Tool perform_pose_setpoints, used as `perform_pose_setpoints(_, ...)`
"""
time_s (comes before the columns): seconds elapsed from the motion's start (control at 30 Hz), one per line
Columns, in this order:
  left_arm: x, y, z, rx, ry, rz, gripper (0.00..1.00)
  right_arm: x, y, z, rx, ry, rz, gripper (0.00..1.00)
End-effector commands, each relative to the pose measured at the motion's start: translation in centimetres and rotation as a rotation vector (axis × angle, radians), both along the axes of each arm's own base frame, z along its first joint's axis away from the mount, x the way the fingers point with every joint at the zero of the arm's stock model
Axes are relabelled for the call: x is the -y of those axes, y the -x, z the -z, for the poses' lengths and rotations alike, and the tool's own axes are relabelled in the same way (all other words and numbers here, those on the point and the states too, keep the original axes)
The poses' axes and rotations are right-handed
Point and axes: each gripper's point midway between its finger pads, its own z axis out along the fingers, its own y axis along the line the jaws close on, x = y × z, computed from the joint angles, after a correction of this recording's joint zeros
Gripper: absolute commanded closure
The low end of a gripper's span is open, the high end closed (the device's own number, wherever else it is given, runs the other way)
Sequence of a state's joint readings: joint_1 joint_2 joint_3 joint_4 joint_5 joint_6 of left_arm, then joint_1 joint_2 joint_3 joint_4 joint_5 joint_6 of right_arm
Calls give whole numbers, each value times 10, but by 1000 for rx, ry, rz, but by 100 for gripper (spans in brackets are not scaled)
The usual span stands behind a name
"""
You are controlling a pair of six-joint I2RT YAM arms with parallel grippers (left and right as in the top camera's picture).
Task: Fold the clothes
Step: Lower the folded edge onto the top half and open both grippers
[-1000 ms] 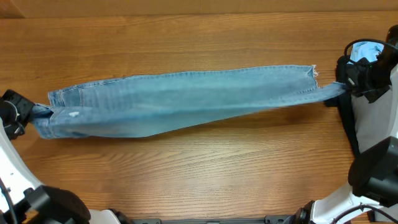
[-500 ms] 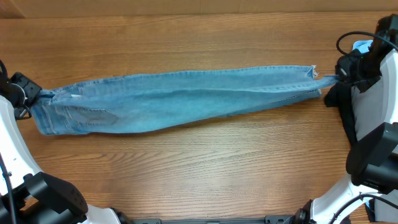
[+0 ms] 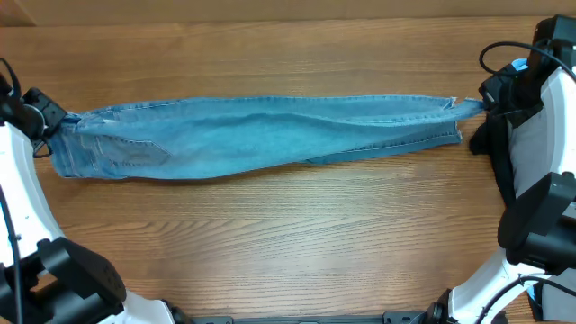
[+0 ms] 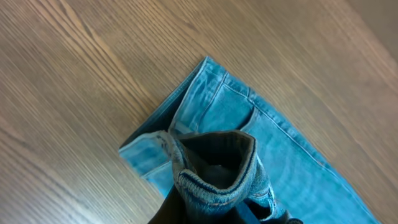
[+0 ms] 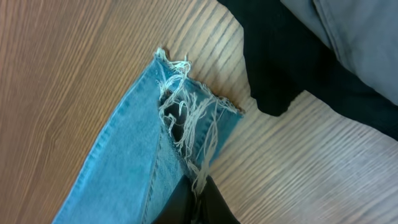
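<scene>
Across the wooden table, the jeans are lying stretched from left to right. The left gripper is pinching the waistband at the left end, jaws closed tight on it. The right gripper is clamping the frayed hem likewise. A black garment and a grey garment are lying at the right edge, partly cut off.

Wooden table with 1 pair of jeans stretched lengthwise; black garment at right edge.
</scene>
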State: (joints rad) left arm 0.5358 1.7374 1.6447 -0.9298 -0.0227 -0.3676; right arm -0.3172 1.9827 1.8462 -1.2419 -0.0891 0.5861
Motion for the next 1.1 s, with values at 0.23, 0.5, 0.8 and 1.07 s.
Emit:
perform_pose_setpoints(0.23, -21, -3, 36, -136, -66, -56, 96, -4, -30, -4, 76, 60, -14, 96)
perform_pose_setpoints(0.5, -33, -1, 35, -147, -118, -100, 96, -15, -29, -2, 45, 97, 49, 96)
perform_pose_setpoints(0.8, -38, -7, 30, -115, -140, -114, 96, -14, -5, 6, -60, 95, 112, 96)
perform_pose_setpoints(1.07, -40, -10, 28, -99, -148, -115, 96, -18, 6, 38, -180, 62, 124, 96)
